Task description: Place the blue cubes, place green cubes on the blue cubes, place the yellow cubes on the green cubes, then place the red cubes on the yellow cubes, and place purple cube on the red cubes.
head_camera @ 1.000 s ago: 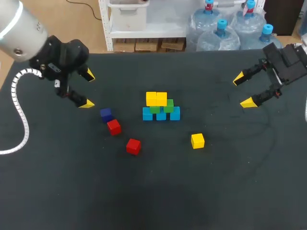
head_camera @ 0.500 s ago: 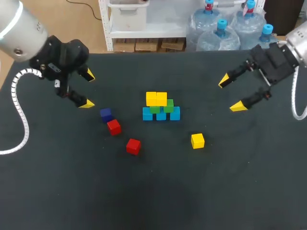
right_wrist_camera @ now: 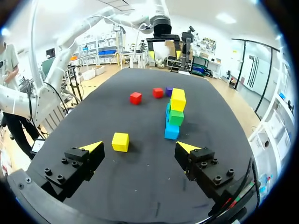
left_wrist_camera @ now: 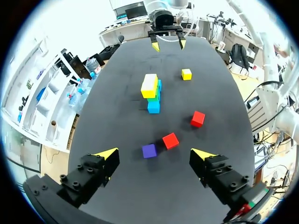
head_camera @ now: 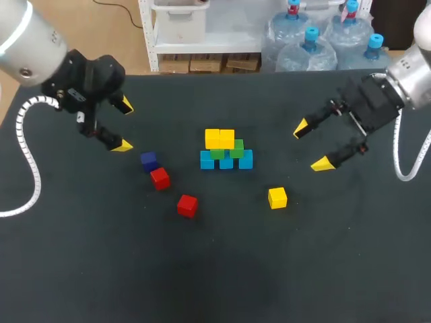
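Loose yellow cube [head_camera: 277, 198] sits alone on the black table [head_camera: 215, 282], lower right of centre. At centre stands the stack: blue cubes [head_camera: 226, 161] at the base, green cubes [head_camera: 236, 149] on them, stacked yellow cubes [head_camera: 219, 138] on top. Up and right of the loose cube hangs the right gripper [head_camera: 311, 145], spread wide and empty. It should probably descend squarely, pinch opposite flat faces, then lift straight. Red cubes [head_camera: 187, 205] and the purple cube [head_camera: 149, 160] lie left of the stack. The left gripper [head_camera: 124, 125], wide and empty, is at upper left. No cube is in a container.

There are three blue cubes [head_camera: 207, 161], two green cubes [head_camera: 237, 149], three yellow cubes [head_camera: 277, 197], two red cubes [head_camera: 187, 205] and one purple cube [head_camera: 149, 160].
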